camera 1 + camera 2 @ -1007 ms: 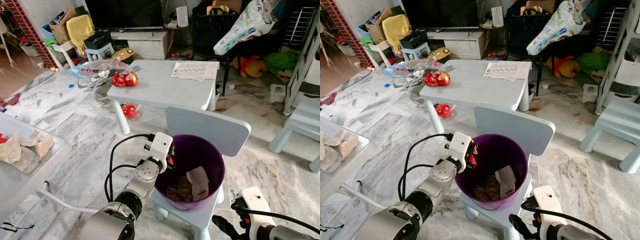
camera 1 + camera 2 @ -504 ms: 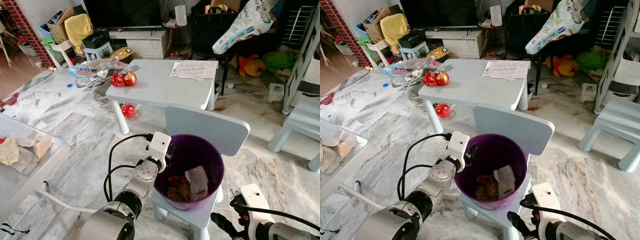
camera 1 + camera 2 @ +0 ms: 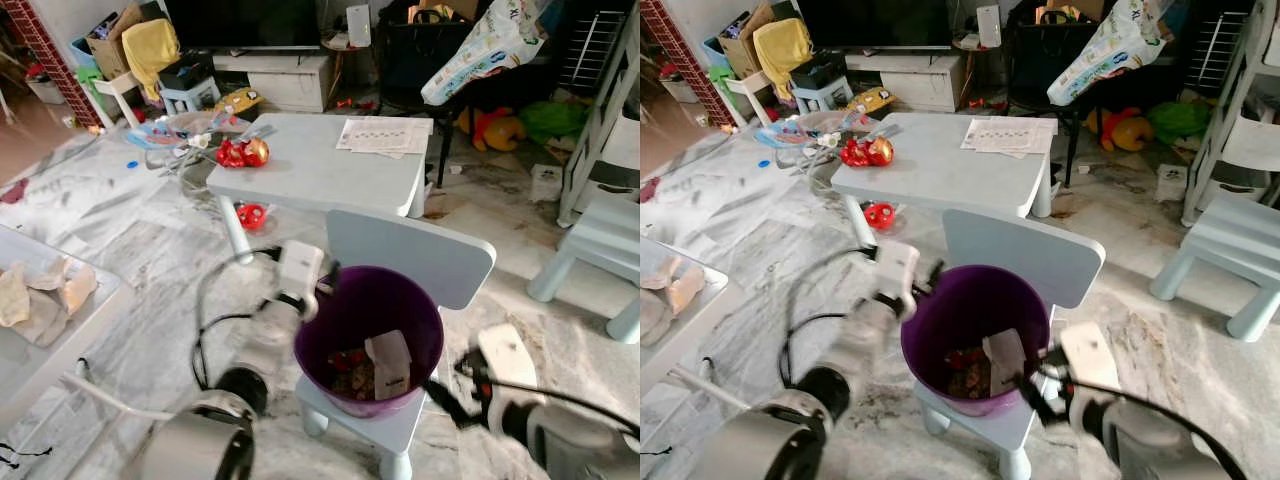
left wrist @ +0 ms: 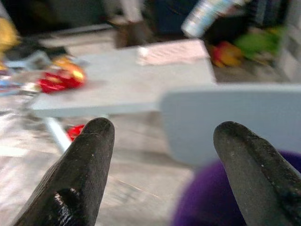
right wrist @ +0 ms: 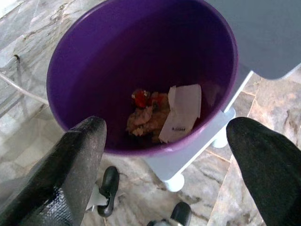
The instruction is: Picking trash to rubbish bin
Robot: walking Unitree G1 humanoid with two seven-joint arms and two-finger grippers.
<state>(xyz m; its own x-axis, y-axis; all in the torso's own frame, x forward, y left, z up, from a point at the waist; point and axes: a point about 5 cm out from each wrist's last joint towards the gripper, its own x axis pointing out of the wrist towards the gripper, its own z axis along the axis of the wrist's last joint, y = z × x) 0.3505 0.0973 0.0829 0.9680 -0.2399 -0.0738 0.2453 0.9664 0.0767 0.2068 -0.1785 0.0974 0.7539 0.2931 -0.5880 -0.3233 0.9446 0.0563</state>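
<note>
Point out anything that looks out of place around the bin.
The purple bin stands on the seat of a small pale-blue chair rather than on the floor, an odd perch. Red wrappers lie on the little table, and a red item on the floor beneath it.

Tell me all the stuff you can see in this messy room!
Bin: one, purple, on the small chair.
Trash: a white paper, brownish bits and something red, at the bottom of the bin.
Small chair: one, pale blue, under the bin.
Table: one, pale blue, beyond the chair.
Red wrappers: a shiny bunch, on the table's left end.
Papers: white sheets, on the table's far end.
Tray: one, pale, at far left, with crumpled scraps on it.
Left gripper: open, by the bin's rim.
Right gripper: open, above the bin.
</note>
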